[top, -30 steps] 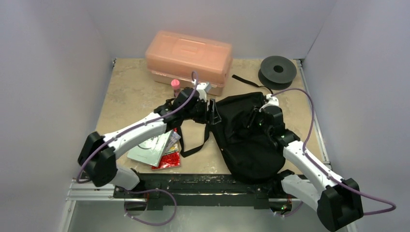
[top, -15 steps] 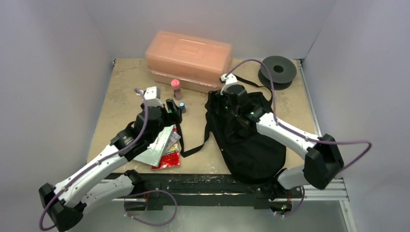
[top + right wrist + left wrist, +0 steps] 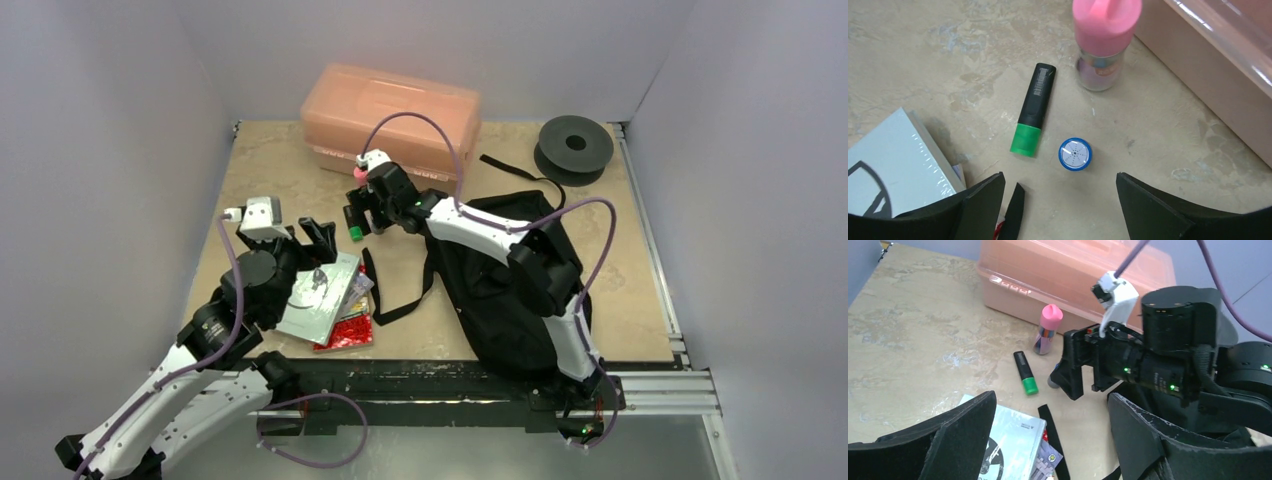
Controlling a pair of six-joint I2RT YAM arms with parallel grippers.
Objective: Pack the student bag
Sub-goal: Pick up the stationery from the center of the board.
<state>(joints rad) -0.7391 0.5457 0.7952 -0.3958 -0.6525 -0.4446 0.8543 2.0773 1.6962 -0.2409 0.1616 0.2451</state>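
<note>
Jaws of the left arm [image 3: 245,285], at the lower left of the frame, are wide open and hold nothing, near a flat white book [image 3: 318,300]. In the middle, jaws of the right arm [image 3: 470,222] are wide open and empty too, over a black and green marker pen [image 3: 1032,116] on the beige worktop [image 3: 270,180]. The soft black fabric backpack [image 3: 520,310] lies right of the middle.

— What's at the back of the bench [image 3: 262,172]?
— A pink box [image 3: 390,118] by the wall. A black spool [image 3: 573,145] lies in the far right corner, well apart from it.
— And in front of the box?
— A pink-capped jar [image 3: 1105,42] stands upright just beside it. Near that, a black marker [image 3: 1032,116] with a green end lies flat, and a small blue-capped tube [image 3: 1075,154] stands next to it.
— Nearer in?
— A white wrapped booklet [image 3: 320,298], partly over a red packet [image 3: 347,333].
</note>
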